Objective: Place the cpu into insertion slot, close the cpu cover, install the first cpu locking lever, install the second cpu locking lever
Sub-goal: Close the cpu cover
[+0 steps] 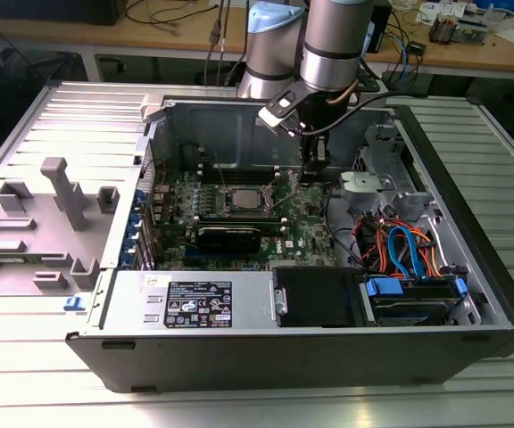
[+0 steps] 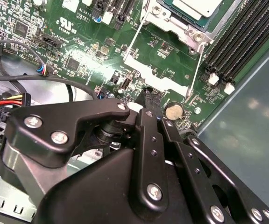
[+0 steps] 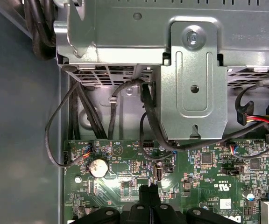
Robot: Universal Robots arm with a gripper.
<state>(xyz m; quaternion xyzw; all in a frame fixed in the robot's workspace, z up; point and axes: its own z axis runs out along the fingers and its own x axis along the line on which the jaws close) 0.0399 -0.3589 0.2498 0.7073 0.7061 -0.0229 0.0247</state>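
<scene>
The cpu [image 2: 196, 6] lies clear of the cpu cover [image 2: 165, 17], which looks open, ahead of the jaws. They are pinched narrow, holding nothing. The cover's two sides reach back toward the tips. Seating a locking lever, I judge, needs a square catch and no scraping of the circuit board [image 3: 209, 172].

Silver-grey arm [image 1: 333, 40], pale blue joint cap [image 1: 273, 18], black cable [image 1: 364, 100], black pincer [image 2: 147, 97] with silver screws [image 2: 60, 137].
</scene>
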